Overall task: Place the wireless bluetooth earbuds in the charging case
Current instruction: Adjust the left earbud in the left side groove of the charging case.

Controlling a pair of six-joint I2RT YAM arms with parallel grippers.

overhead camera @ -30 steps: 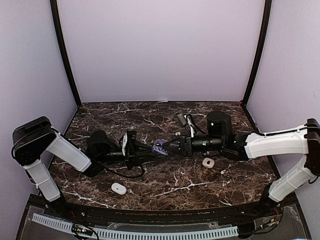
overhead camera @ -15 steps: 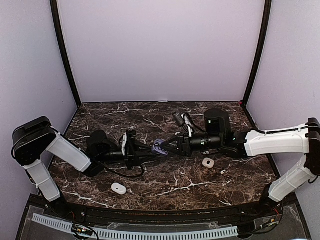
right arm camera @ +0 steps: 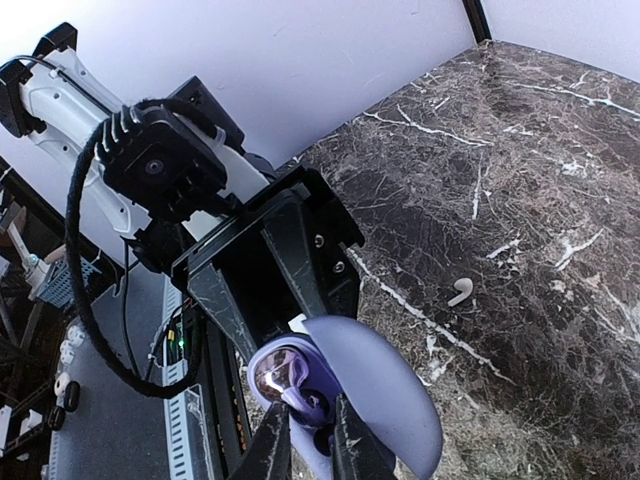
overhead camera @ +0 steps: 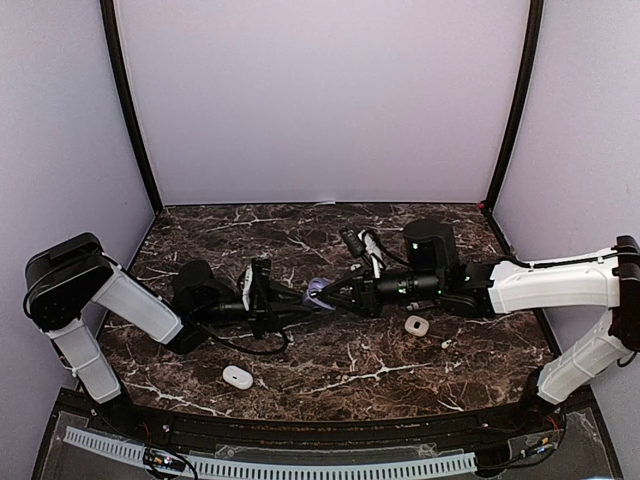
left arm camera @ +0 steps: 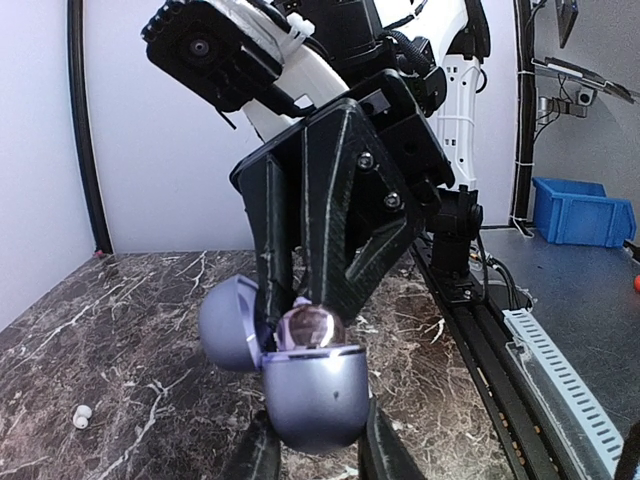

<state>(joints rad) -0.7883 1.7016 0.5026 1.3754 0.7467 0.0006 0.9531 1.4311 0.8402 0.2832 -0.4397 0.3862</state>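
A lavender charging case (left arm camera: 315, 395) is held off the table with my left gripper (left arm camera: 320, 455) shut on its lower shell; its lid (left arm camera: 228, 325) hangs open to the left. At the case's mouth sits a glossy dark lavender earbud (left arm camera: 310, 328), partly inside. My right gripper (right arm camera: 310, 440) is shut on this earbud (right arm camera: 285, 368), beside the open lid (right arm camera: 385, 395). From above, the two grippers meet at the case (overhead camera: 318, 292) mid-table. One white earbud (right arm camera: 461, 293) lies loose on the marble.
A shut white case (overhead camera: 237, 377) lies near the front left. An open white case (overhead camera: 416, 325) rests under the right arm, with a small white bud (overhead camera: 446, 343) beside it. Another white bud (left arm camera: 82, 416) lies on the marble. Walls enclose the table.
My right gripper has turned a little with the lavender earbud, at the mouth of the open case. The left arm and the case have stayed put.
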